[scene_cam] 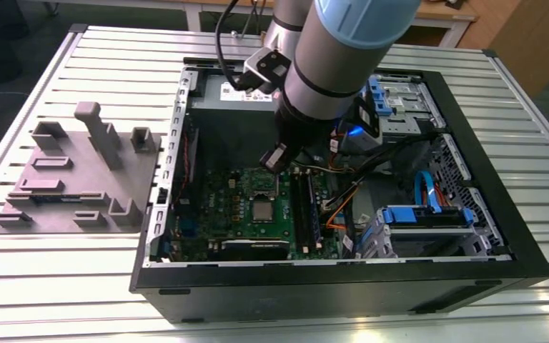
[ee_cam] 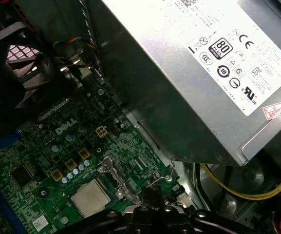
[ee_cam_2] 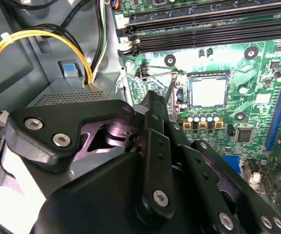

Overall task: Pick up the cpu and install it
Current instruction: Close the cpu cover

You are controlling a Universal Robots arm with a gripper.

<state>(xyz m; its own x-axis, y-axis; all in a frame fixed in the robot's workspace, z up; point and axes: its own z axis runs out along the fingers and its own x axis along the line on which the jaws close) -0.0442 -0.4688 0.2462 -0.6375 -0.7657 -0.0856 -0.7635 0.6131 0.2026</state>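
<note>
Gripper hung above the green board; it was shut, but whether it held some thin thing could not be told. By the exterior view, the cpu sat in the socket, six o'clock from the gripper.

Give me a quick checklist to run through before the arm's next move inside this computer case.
1. Silvery-grey square cpu lying flat in the metal-framed socket of the green board: ok.
2. Thin wire socket lever latched down: cannot tell.
3. End effector beside the socket, off the cpu: ok.
4. Yellow cables away from the end effector: ok.
</note>
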